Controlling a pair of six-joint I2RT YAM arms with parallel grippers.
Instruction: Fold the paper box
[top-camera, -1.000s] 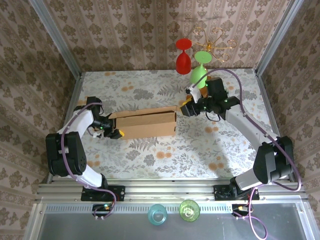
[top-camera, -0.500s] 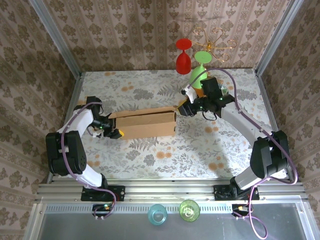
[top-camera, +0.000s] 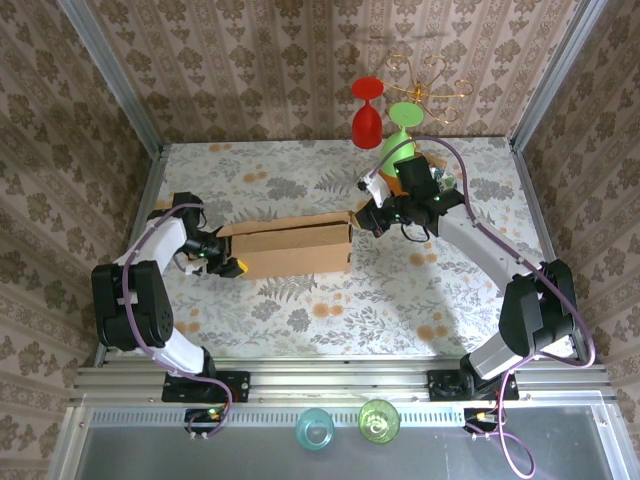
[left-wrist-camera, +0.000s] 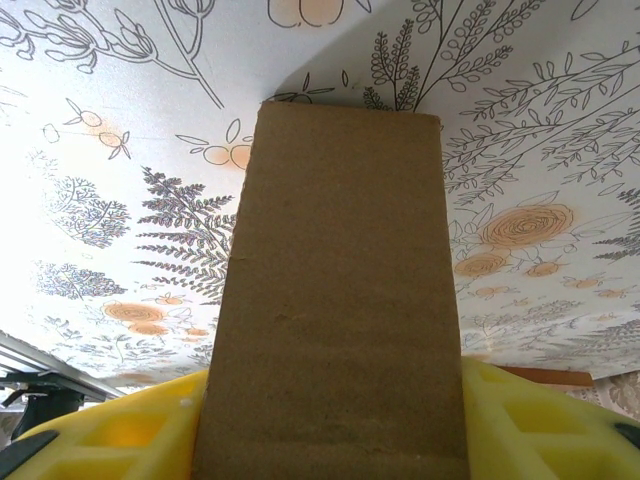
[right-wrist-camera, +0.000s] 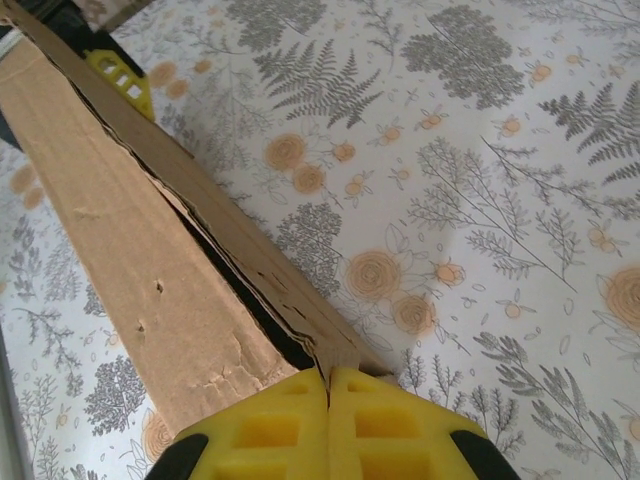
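Note:
The paper box (top-camera: 295, 246), plain brown cardboard, stands as a long narrow shape on the flowered table (top-camera: 330, 300), left of centre. My left gripper (top-camera: 228, 262) holds its left end. In the left wrist view a cardboard panel (left-wrist-camera: 340, 280) sits between the yellow fingers (left-wrist-camera: 120, 435) of my left gripper (left-wrist-camera: 335, 450). My right gripper (top-camera: 362, 215) is at the box's upper right corner. In the right wrist view it (right-wrist-camera: 328, 378) is shut on the thin top edge of the box (right-wrist-camera: 130, 260), with the wall layers gaping slightly beside it.
A red glass (top-camera: 367, 112) and a green glass (top-camera: 397, 146) hang from a gold rack (top-camera: 430, 75) at the back, just behind the right arm. A teal cup (top-camera: 317, 428) and a green cup (top-camera: 378, 420) sit beyond the near rail. Patterned walls enclose the table.
The right gripper has closed onto the box's right top corner and its wrist has shifted slightly left. The left arm and the box have stayed put.

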